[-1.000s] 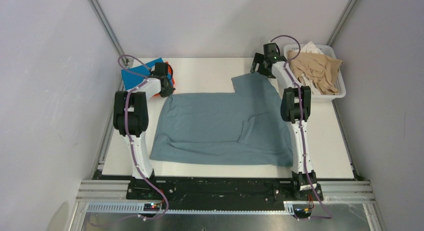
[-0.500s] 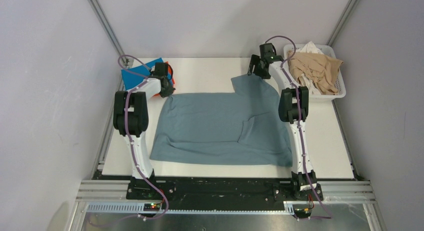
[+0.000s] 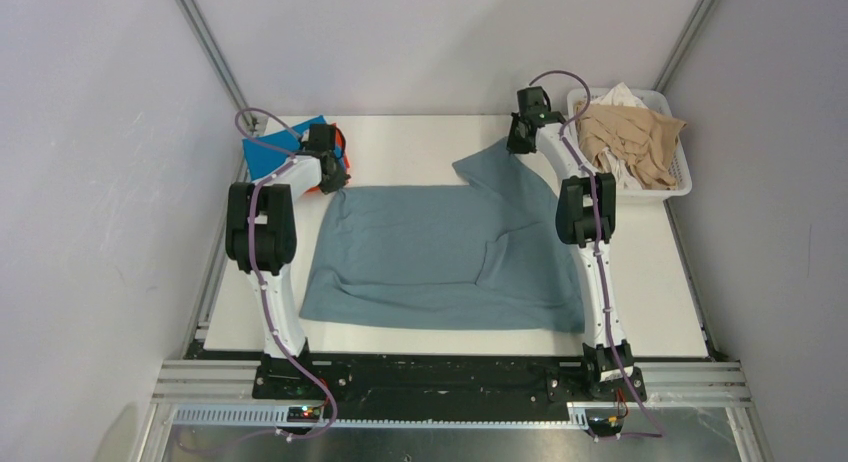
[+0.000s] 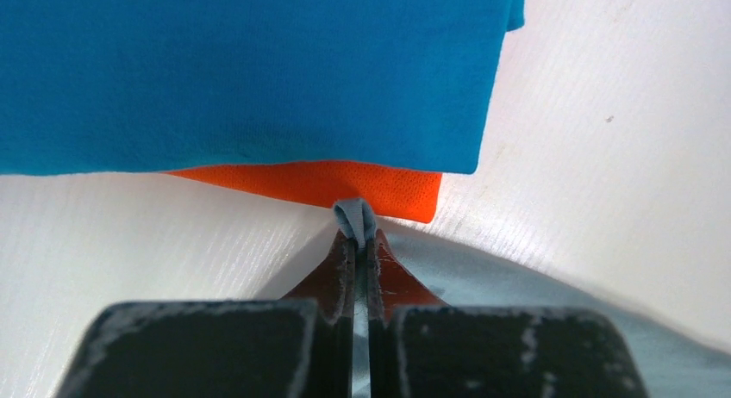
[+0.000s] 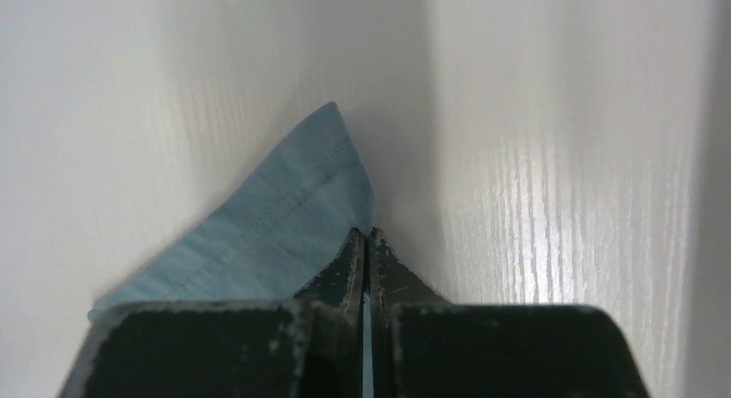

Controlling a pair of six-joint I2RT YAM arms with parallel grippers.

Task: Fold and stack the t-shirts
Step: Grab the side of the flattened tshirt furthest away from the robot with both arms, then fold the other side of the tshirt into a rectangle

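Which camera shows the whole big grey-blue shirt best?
The top external view: the grey-blue shirt lies spread out, nearly all in sight. The left wrist view shows only a bit pinched in the left gripper; the right wrist view shows just one hemmed corner at the right gripper's shut tips.

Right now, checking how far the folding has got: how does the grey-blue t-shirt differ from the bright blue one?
The grey-blue t-shirt lies spread out mid-table; the bright blue t-shirt sits folded at the far left. The left gripper and right gripper pinch the grey-blue one's far corners; nothing holds the bright blue one. It rests on an orange t-shirt, the grey-blue one on the table. Both are plain fabric.
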